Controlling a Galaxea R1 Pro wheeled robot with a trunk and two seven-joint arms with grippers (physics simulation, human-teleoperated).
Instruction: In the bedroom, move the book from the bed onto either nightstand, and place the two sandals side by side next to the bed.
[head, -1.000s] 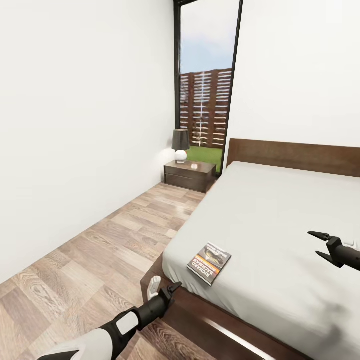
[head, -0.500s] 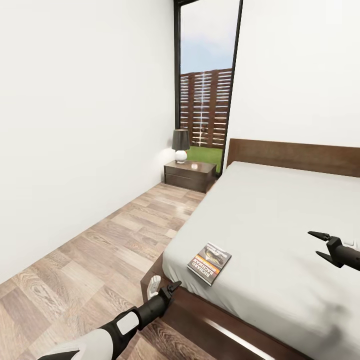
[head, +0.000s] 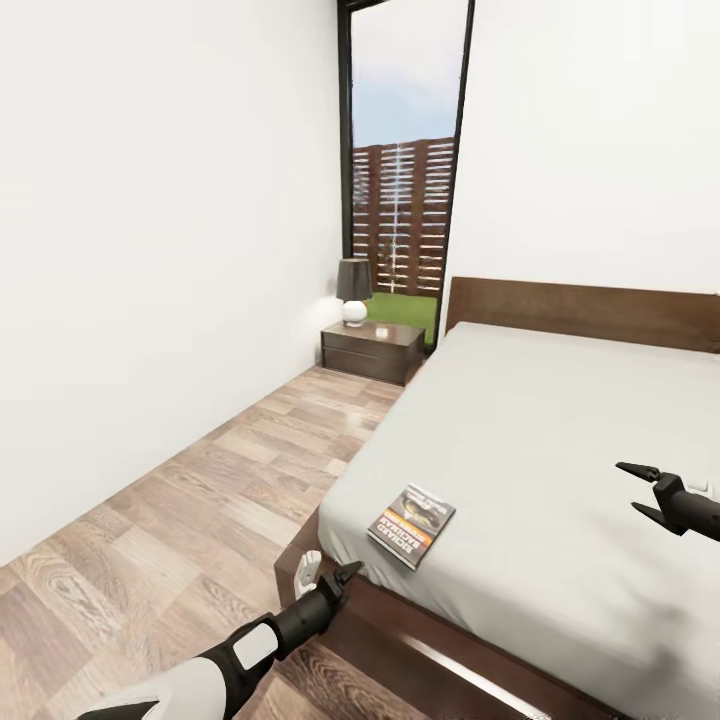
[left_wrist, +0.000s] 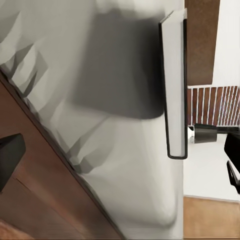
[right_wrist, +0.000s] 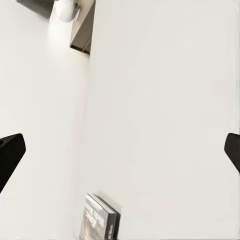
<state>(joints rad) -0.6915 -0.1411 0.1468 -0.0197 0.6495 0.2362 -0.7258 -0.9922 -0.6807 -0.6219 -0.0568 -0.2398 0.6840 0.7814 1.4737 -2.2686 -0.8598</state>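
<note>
The book (head: 411, 524) lies flat near the foot corner of the bed (head: 560, 440), untouched. My right gripper (head: 645, 490) hangs spread above the mattress, well apart from the book; my left gripper (head: 343, 577) is low by the bed frame, fingers parted, empty. The nightstand (head: 372, 352) sits far off by the window, a lamp (head: 353, 290) on it. A thin flat book may slide when I pinch it. I may clip the lamp when placing it.
</note>
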